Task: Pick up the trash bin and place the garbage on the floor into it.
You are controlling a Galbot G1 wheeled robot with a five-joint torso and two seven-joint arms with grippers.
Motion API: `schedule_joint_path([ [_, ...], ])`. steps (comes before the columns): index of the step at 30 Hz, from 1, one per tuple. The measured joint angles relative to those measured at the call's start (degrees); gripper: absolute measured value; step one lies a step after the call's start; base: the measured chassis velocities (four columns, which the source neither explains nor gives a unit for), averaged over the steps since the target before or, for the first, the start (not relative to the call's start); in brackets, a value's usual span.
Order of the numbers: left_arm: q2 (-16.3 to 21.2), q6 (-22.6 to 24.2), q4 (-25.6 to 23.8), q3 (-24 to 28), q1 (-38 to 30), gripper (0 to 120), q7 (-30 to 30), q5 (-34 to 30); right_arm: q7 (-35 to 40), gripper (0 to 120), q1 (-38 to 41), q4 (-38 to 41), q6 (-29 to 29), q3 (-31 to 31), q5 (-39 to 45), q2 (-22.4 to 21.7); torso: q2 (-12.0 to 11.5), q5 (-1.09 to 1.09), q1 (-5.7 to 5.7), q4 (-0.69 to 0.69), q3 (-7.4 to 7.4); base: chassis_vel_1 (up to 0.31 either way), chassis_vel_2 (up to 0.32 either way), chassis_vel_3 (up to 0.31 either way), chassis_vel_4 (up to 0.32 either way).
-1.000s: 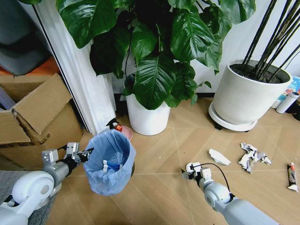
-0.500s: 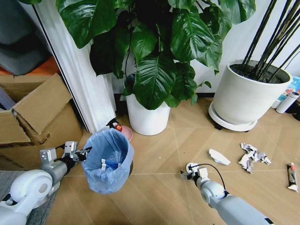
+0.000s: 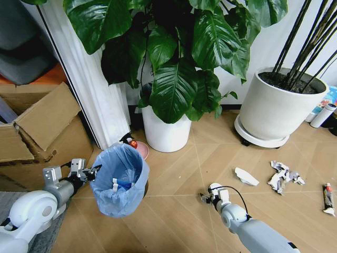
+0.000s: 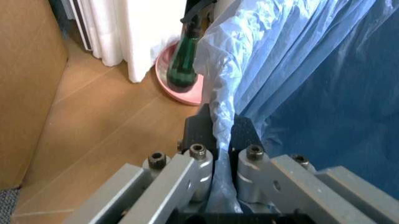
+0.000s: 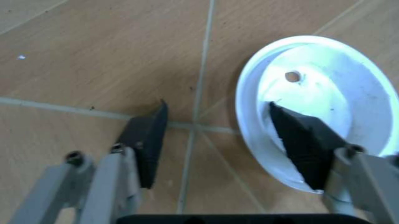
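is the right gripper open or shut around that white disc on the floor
Open. In the right wrist view the right gripper has its fingers spread, one finger over the white disc, the other over bare floor; not closed on it.

Trash bin point(image 3: 119, 181), held by left gripper point(image 3: 90, 173), now sits further toward 10 o'clock; right gripper point(image 3: 208, 196) now sits further toward 7 o'clock, jaws open over white disc point(image 5: 315, 107)
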Motion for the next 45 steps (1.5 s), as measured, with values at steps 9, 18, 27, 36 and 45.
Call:
schedule_joint_path([
  [9, -0.4, 0.0, 0.2, 0.0, 0.0, 0, 0.1, 0.0, 0.0, 29, 0.1, -0.3, 0.1, -0.2, -0.4, -0.5, 0.0, 0.02, 0.00, 0.01, 0.00, 0.000, 0.000, 0.000, 0.000],
  [18, -0.5, 0.0, 0.1, -0.2, -0.1, 0, 0.0, 0.0, 0.0, 0, -0.3, 0.0, -0.1, -0.1, -0.5, -1.0, 0.0, 0.04, 0.00, 0.03, 0.00, 0.000, 0.000, 0.000, 0.000],
  [27, -0.7, 0.0, 0.0, -0.3, 0.2, 0, 0.0, 0.1, -1.0, 0, -1.0, 5.8, 0.3, 0.8, 0.9, -3.8, 0.0, 0.06, 0.01, 0.01, 0.02, 0.000, 0.000, 0.000, 0.000],
  [36, -1.0, 0.0, -0.1, 1.4, -0.2, 0, 0.0, 0.5, -16.0, 0, 6.1, 20.6, 17.0, -3.5, 8.2, -5.1, 0.0, 0.05, 0.01, 0.03, 0.02, 0.000, 0.000, 0.000, 0.000],
  [45, -0.5, 0.0, 0.0, 4.5, -1.2, 0, -0.2, 1.5, -33.0, 0, 18.9, 24.2, 24.6, -10.9, 16.4, 1.4, 0.0, 0.03, 0.01, 0.02, 0.01, 0.000, 0.000, 0.000, 0.000],
])
